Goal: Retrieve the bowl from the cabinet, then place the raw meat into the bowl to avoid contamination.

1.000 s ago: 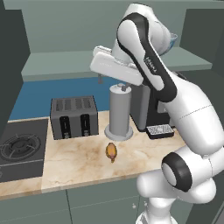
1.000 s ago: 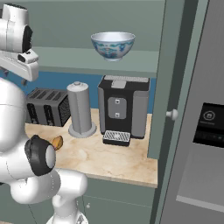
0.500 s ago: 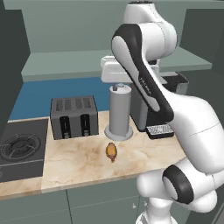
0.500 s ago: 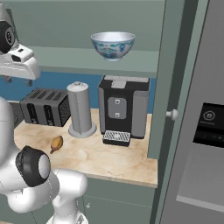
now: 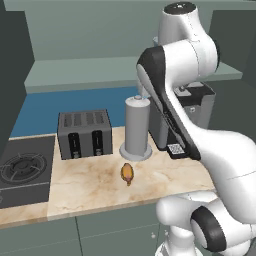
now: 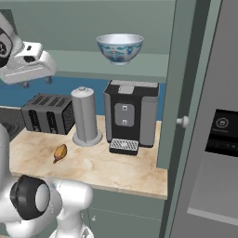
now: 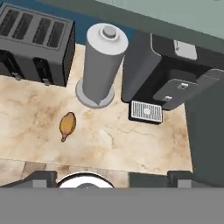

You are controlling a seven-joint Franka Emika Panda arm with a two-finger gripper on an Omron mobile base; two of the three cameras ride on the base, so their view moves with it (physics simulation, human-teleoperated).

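The pale blue-white bowl (image 6: 120,48) stands upright on the inner shelf of the grey-green cabinet (image 6: 149,64), whose door (image 6: 182,83) hangs open at the right. The raw meat (image 5: 127,172) (image 6: 60,152) (image 7: 67,124) is a small orange-brown lump lying on the marble counter (image 5: 85,182) in front of the grey canister (image 5: 136,127). My gripper (image 6: 37,82) hovers high over the counter's left part, left of and below the bowl, pointing down. Its fingertips (image 7: 41,177) stand wide apart and open, with nothing between them.
A dark toaster (image 6: 49,113) sits at the left and a black coffee machine (image 6: 131,114) at the right of the canister (image 6: 85,116). A stove burner (image 5: 20,167) lies at the far left. A tall appliance with a dark panel (image 6: 223,135) stands right of the cabinet door.
The arm has swung to the right in the left base view, so its forearm now covers the hand there. The hand has shifted to the right and turned in the right base view. The jaws stay open.
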